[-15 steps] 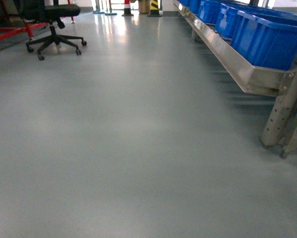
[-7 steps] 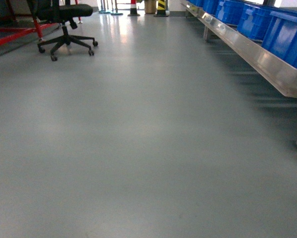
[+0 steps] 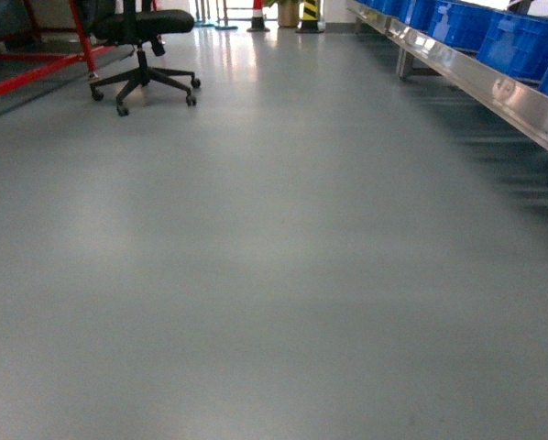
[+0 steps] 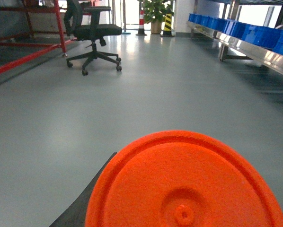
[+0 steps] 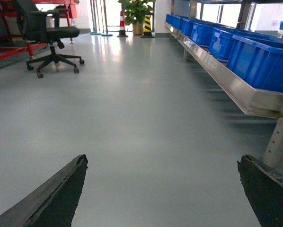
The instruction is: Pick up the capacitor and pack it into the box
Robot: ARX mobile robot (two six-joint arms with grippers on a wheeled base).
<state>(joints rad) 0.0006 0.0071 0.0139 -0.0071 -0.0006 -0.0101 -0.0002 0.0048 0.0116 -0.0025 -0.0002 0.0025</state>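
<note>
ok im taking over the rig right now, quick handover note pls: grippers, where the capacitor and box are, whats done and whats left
Left gripper: the left wrist view shows the orange capacitor close to the lens, apparently held; the fingers barely show, so the grip cannot be confirmed.
Right gripper: open and empty, its two dark fingers spread wide over bare floor.
Box: not in any view. Mostly grey floor, an office chair and blue bins on a metal rack.
Done: capacitor appears picked.
Left: find the box, place the capacitor inside.
</note>
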